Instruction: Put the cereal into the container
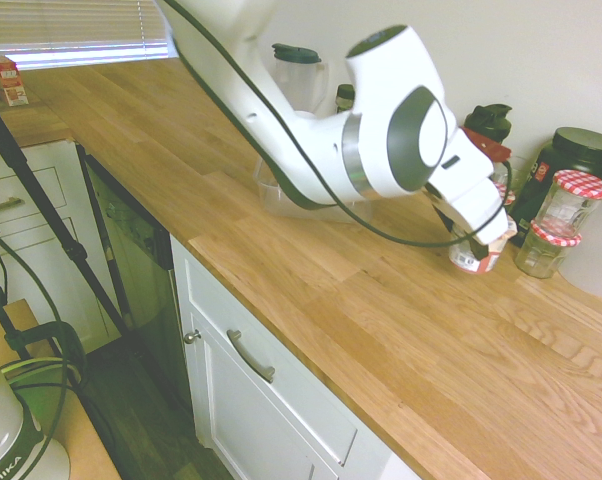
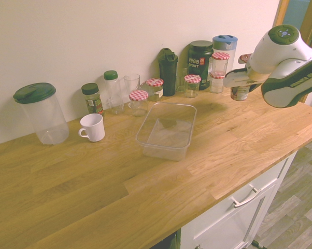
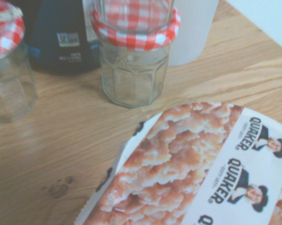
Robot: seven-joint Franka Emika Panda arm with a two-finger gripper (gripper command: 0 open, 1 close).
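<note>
First exterior view: clamping the gripper (image 1: 480, 244) on the cereal cup (image 1: 467, 264), well apart from the tub (image 2: 164, 152), out on the arm's (image 2: 286, 65) side of it. Gripping near the top, probably for leaving the lower part free to go into the tub first. Facing the wrist camera with the patterned lid (image 3: 178, 154), presumably upright enough for being set down on its base. Reaching in at a slant, likely for staying clear of the glass jars (image 2: 192, 86) behind the tub, between it and the cup. Being so near the desk (image 2: 234, 140), not telling whether standing on it or just off it.

Waiting open-topped in the second exterior view: offering a broad mouth, so apparently not needing a very fine aim. Keeping the mug (image 2: 94, 128) to the side of the tub away from the cup, so probably not hindering the carry. Seemingly finishing the grasp at this step, then needing lifting above the tub's rim, carrying across and lowering inside. Risking slipping from so high a hold, or catching the rim by travelling too low.
</note>
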